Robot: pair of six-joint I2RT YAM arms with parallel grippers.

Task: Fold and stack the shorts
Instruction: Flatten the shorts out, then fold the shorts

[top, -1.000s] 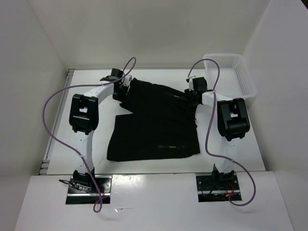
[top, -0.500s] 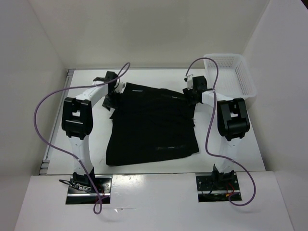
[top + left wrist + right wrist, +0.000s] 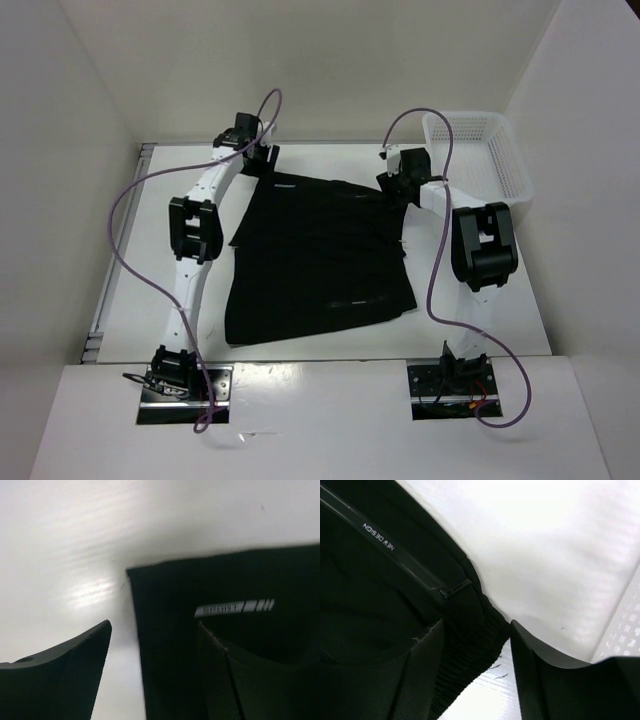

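The black shorts (image 3: 310,260) lie spread flat on the white table, waistband toward the right side. My left gripper (image 3: 257,163) hovers over their far left corner. In the left wrist view it (image 3: 154,625) is open, and the shorts' corner (image 3: 165,595), with a small white print, lies on the table between its fingers (image 3: 75,670) without being pinched. My right gripper (image 3: 393,185) is at the far right corner. In the right wrist view it (image 3: 476,625) is open around the ribbed waistband (image 3: 470,645), with bare table showing beside the right finger.
A white mesh basket (image 3: 470,116) stands at the far right, just beyond the right gripper, and its wall (image 3: 626,625) shows at the edge of the right wrist view. White walls enclose the table (image 3: 511,292) on three sides. Purple cables loop above both arms.
The left gripper has opened and let go of the shorts' far left corner, moving farther back. The cloth now lies flatter. The right gripper has opened a little wider.
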